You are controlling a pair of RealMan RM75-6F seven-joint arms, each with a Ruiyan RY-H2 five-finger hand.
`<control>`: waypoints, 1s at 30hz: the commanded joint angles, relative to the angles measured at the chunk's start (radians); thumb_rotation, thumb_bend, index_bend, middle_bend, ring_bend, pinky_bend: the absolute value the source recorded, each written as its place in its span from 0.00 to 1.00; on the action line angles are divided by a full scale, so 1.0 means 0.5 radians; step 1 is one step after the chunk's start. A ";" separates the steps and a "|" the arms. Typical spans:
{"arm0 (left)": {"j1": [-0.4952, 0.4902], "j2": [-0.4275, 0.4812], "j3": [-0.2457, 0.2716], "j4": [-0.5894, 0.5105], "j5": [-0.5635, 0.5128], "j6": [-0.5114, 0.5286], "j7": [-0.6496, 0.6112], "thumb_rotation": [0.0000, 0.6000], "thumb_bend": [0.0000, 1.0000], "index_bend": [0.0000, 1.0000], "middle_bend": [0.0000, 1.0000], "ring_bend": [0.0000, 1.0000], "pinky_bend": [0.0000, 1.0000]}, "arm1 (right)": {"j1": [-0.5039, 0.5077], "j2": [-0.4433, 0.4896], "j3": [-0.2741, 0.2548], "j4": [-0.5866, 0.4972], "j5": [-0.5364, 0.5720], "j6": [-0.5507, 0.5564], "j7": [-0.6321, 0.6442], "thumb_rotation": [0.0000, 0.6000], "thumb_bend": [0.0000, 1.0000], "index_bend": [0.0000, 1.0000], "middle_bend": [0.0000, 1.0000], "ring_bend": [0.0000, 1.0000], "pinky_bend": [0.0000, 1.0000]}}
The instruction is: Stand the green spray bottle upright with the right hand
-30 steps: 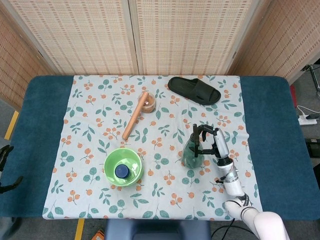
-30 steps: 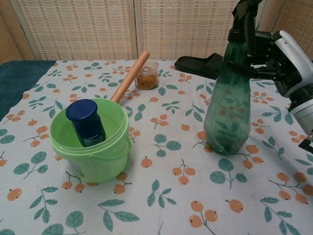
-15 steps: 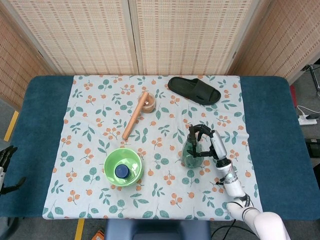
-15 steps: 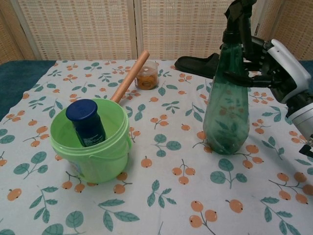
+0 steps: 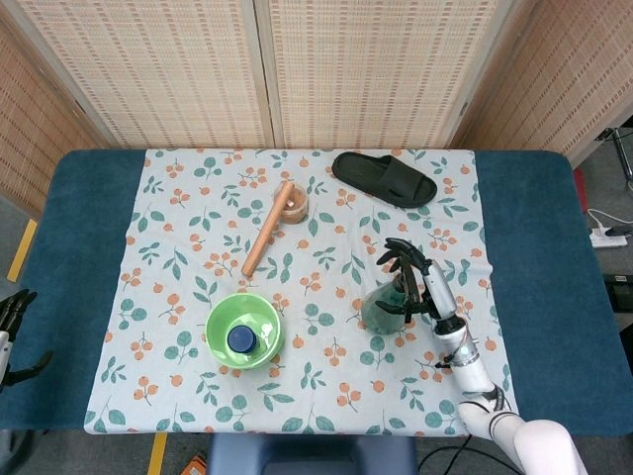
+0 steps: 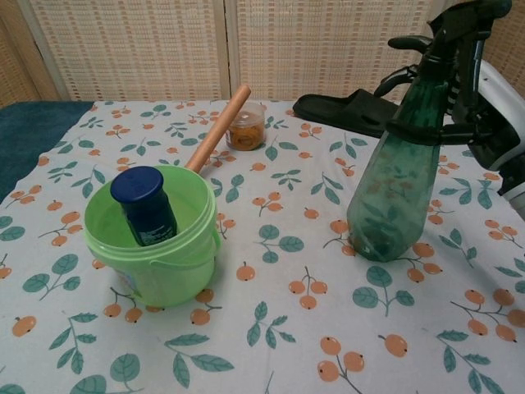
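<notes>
The green spray bottle [image 5: 379, 308] [image 6: 392, 194] has its base on the floral cloth at the right of the table and leans toward my right hand [image 5: 419, 281] [image 6: 495, 103]. That hand's fingers wrap loosely around the bottle's neck and black trigger head, and one upper finger is lifted away. My left hand [image 5: 10, 315] only shows at the far left edge of the head view, off the table, and its fingers are spread open.
A green bucket [image 5: 259, 315] [image 6: 168, 271] holding a blue-lidded jar [image 6: 146, 205] stands front left. A wooden rolling pin [image 5: 267, 230] [image 6: 218, 129] and a small amber jar [image 5: 294, 206] [image 6: 246, 127] lie behind it. A black slipper [image 5: 384, 178] [image 6: 344, 111] lies at the back right.
The bottle stood upright half a second ago and now leans to the right, toward my right hand. The hand has shifted right and its fingers have loosened.
</notes>
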 commanded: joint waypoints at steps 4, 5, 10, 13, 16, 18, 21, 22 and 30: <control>0.001 0.004 0.001 -0.005 -0.002 0.001 0.003 1.00 0.25 0.00 0.00 0.00 0.00 | -0.030 0.084 -0.057 -0.087 -0.043 -0.014 -0.049 1.00 0.00 0.02 0.29 0.11 0.35; 0.001 0.006 0.002 -0.006 -0.002 0.001 0.004 1.00 0.25 0.00 0.00 0.00 0.00 | -0.035 0.101 -0.064 -0.112 -0.048 -0.016 -0.063 1.00 0.00 0.01 0.27 0.10 0.34; 0.002 0.010 0.002 -0.004 -0.016 -0.012 0.002 1.00 0.25 0.00 0.00 0.00 0.00 | -0.077 0.365 -0.248 -0.334 -0.162 -0.170 -0.200 1.00 0.00 0.00 0.14 0.00 0.21; 0.000 0.016 -0.001 -0.010 -0.024 -0.018 0.002 1.00 0.25 0.00 0.00 0.00 0.00 | -0.116 0.521 -0.286 -0.537 -0.170 -0.194 -0.323 1.00 0.00 0.00 0.10 0.00 0.16; 0.001 0.018 -0.002 -0.013 -0.025 -0.017 0.006 1.00 0.25 0.00 0.00 0.00 0.00 | -0.144 0.651 -0.317 -0.706 -0.176 -0.225 -0.432 1.00 0.00 0.00 0.07 0.00 0.12; 0.001 0.018 -0.002 -0.014 -0.024 -0.016 0.007 1.00 0.25 0.00 0.00 0.00 0.00 | -0.149 0.687 -0.326 -0.751 -0.177 -0.235 -0.465 1.00 0.00 0.00 0.05 0.00 0.09; 0.001 0.020 0.003 -0.017 -0.021 -0.019 0.014 1.00 0.25 0.00 0.00 0.00 0.00 | -0.193 0.891 -0.375 -0.961 -0.182 -0.272 -0.640 1.00 0.00 0.00 0.03 0.00 0.05; 0.003 0.022 0.008 -0.020 -0.019 -0.020 0.019 1.00 0.25 0.00 0.00 0.00 0.00 | -0.226 1.014 -0.407 -1.073 -0.181 -0.284 -0.766 1.00 0.00 0.00 0.02 0.00 0.05; 0.002 0.031 0.013 -0.062 -0.026 -0.030 0.078 1.00 0.25 0.00 0.00 0.00 0.00 | -0.320 1.602 -0.446 -1.748 0.031 -0.576 -2.268 0.80 0.00 0.00 0.00 0.00 0.00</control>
